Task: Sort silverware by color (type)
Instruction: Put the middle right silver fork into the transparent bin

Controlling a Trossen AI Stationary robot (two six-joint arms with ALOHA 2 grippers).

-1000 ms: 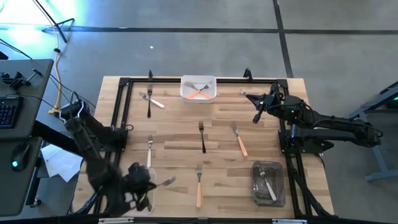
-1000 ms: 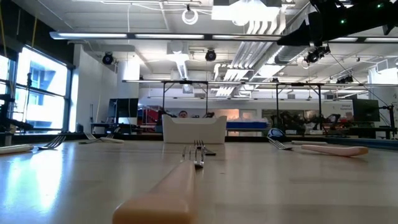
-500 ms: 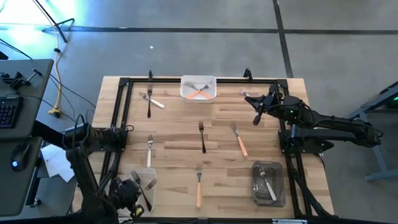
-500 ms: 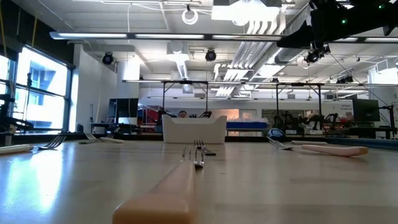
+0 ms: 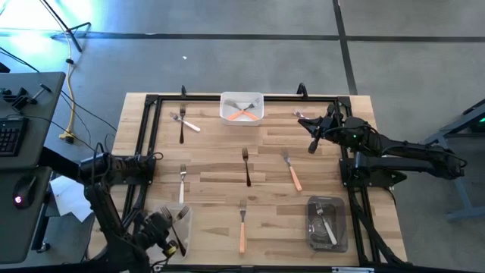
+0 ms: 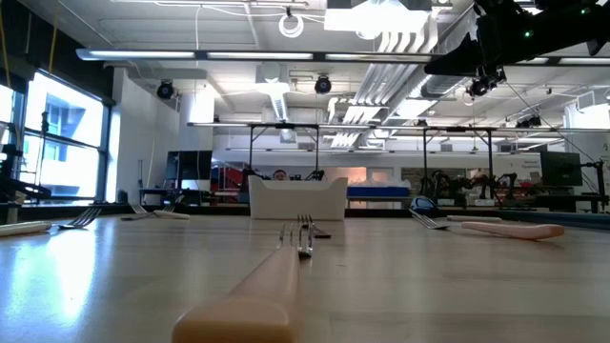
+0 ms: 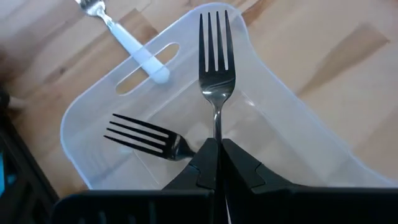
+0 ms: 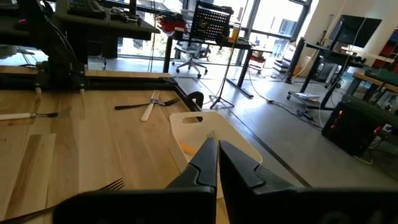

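My left gripper [image 5: 168, 225] is over the table's near-left corner, shut on an all-metal fork [image 7: 214, 56] above a clear tray [image 7: 93, 112]. A second metal fork [image 7: 149, 140] lies inside that tray. My right gripper [image 5: 312, 144] hangs shut and empty above the far-right part of the table; its arm [image 6: 496, 43] shows in the low view. Loose on the wood are a dark fork [image 5: 246, 167], two orange-handled forks [image 5: 292, 173] [image 5: 242, 226], a white-handled fork [image 5: 182, 182], and a dark and white pair [image 5: 184, 123] far left. My left gripper pinches the metal fork at its neck [image 7: 216, 127], just behind the head, between the two fingers. The fork runs along the fingers, tines pointing away from the gripper. Its head is over the clear tray; the handle is hidden by the gripper.
A white tray [image 5: 242, 108] at the far edge holds orange-handled forks. A dark tray [image 5: 327, 224] near right holds a fork. One more fork [image 5: 301, 115] lies beside my right gripper. A black frame [image 5: 148, 136] borders the table on both sides.
My left arm has swung round, carrying the metal fork toward the table's near-left corner. The fork, which pointed toward the right edge a second ago, has turned somewhat and now stands over the clear tray. The gripper has stayed shut on it.
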